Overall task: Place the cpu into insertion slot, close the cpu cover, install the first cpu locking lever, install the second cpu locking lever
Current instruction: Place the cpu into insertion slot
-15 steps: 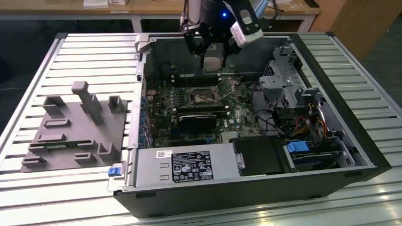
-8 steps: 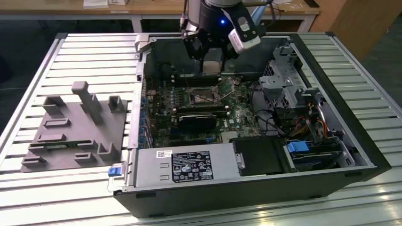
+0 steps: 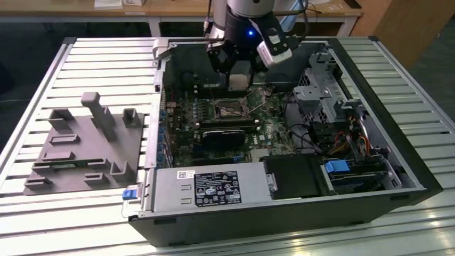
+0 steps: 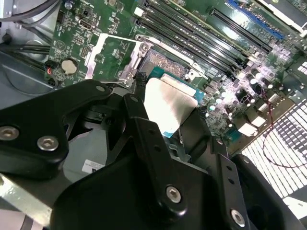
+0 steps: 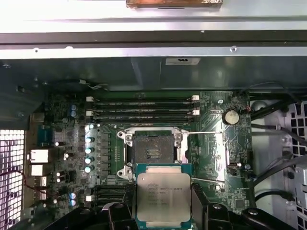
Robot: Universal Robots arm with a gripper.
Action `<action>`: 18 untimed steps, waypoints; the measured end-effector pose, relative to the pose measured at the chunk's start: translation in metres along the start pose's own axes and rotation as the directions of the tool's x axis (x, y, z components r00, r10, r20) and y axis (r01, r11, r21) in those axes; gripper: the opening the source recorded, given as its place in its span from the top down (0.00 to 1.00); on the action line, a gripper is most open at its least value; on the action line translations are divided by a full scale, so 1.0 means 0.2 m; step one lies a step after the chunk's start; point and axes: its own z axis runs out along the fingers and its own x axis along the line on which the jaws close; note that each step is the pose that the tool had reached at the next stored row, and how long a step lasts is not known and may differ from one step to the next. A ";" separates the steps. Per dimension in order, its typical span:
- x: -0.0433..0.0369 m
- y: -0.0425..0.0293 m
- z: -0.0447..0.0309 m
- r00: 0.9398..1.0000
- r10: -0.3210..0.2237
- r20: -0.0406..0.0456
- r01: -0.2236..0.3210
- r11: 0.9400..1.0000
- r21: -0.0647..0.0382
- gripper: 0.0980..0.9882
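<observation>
Gripper [image 5: 162, 211] closed on opposite edges of the cpu [image 5: 164, 196], chip held flat, metal top facing the first wrist camera. Insertion slot [image 5: 153, 151] bare just ahead of the fingertips, apart from the chip. Cpu cover [image 4: 94, 51] swung open beside the hand. Judged: cpu not yet seated; cover and both locking levers [image 5: 206, 132] undone.

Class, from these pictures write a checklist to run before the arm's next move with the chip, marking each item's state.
1. The gripper clamps the cpu: ok.
2. The insertion slot is empty: ok.
3. The cpu cover is open, off the slot: ok.
4. The cpu is squared over the slot: cannot tell.
5. The cpu hangs above the motherboard, not touching: ok.
</observation>
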 end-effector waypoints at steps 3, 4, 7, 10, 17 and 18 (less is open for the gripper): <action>0.000 -0.001 0.016 1.000 0.026 0.003 -0.026 1.000 0.000 0.51; 0.000 -0.002 0.019 0.999 0.044 0.004 -0.044 0.999 0.000 0.51; 0.000 -0.003 0.028 0.995 0.097 0.010 -0.097 0.995 -0.001 0.51; 0.000 -0.004 0.036 0.988 0.152 0.015 -0.152 0.988 -0.001 0.51; 0.000 -0.005 0.053 0.961 0.276 0.028 -0.276 0.961 -0.004 0.51; 0.000 -0.005 0.055 0.956 0.293 0.029 -0.293 0.956 -0.005 0.51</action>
